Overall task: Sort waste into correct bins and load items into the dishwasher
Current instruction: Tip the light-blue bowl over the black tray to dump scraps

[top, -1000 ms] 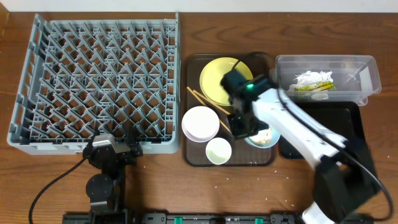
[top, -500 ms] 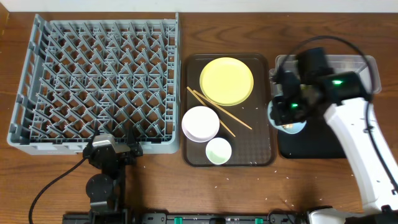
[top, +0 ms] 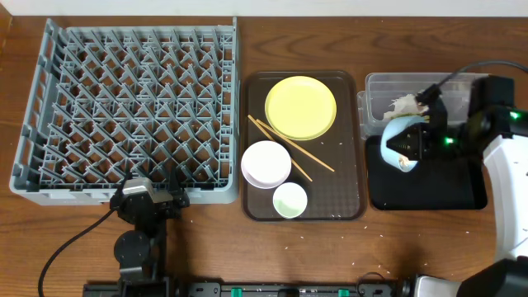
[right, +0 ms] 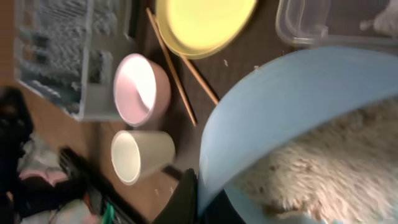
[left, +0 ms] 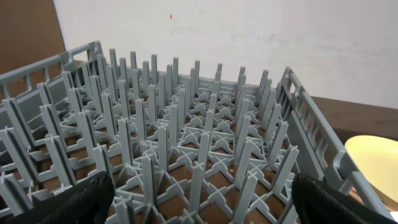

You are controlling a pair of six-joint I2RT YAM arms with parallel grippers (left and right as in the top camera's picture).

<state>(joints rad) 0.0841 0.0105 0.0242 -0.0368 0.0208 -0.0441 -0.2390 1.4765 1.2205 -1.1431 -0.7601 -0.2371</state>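
Observation:
My right gripper [top: 415, 143] is shut on the rim of the light blue bowl [top: 398, 137]. It holds the bowl tipped on its side over the black tray [top: 429, 191], just in front of the clear tub [top: 462, 79]. In the right wrist view the bowl [right: 292, 93] fills the right half of the frame, with rice and beige scraps [right: 311, 168] inside and a black finger [right: 185, 200] on its rim. A crumpled napkin [top: 404, 105] lies in the tub. My left gripper [top: 148, 200] is open at the front edge of the grey dish rack [top: 124, 107].
The brown tray [top: 342, 183] holds the yellow plate [top: 300, 107], chopsticks [top: 290, 150], white bowl [top: 266, 163] and small cup [top: 289, 200]. Rack pegs [left: 186, 137] fill the left wrist view. A few rice grains lie on the table in front.
The right arm has carried the blue bowl off the brown tray, rightwards to above the black tray, and tipped it onto its side. The left arm has not moved.

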